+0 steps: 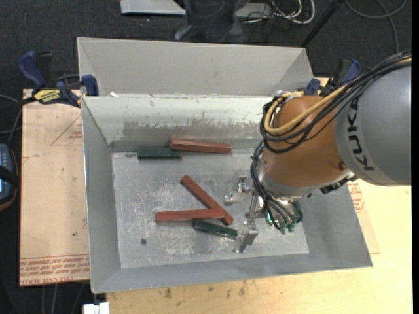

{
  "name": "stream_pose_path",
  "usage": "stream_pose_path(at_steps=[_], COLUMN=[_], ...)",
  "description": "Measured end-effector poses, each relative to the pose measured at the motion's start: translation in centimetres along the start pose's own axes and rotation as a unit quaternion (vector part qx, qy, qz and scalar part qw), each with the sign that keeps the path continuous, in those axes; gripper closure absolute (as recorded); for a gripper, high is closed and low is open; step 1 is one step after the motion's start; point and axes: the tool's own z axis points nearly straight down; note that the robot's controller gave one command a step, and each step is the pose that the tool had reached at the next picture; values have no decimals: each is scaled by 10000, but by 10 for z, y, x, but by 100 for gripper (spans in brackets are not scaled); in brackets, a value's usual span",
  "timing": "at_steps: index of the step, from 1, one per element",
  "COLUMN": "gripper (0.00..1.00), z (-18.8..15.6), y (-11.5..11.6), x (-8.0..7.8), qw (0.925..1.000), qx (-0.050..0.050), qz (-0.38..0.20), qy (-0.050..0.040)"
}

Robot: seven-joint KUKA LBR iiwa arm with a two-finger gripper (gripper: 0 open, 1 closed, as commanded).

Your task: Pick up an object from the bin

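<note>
My gripper (241,216) is low at the bin's front right and stands open, one metal finger (237,190) toward the back and the other (246,239) toward the front. Just left of the gap lie the right ends of three sticks. A red-brown stick (203,197) runs diagonally toward the gripper. A second red-brown stick (188,215) lies flat below it. A short dark green stick (215,227) lies in front, its tip close to the front finger. Nothing is clamped between the fingers.
Along the bin's back wall lie another red-brown stick (200,146) and a dark green stick (158,153). The arm's orange cover and cables hang over the bin's right side. The front left corner of the floor holds only scuffs.
</note>
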Motion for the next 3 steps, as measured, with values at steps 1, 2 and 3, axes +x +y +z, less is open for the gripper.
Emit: stream_pose_path(at_steps=[1, 2, 3], gripper=[0, 100, 100], z=[-4, 95, 95], y=[0, -3, -4], x=[-2, -41, -41], qw=[10000, 9988, 9988], qx=[-2, -25, -26], qz=[8, 476, 480], qy=[-40, -114, -115])
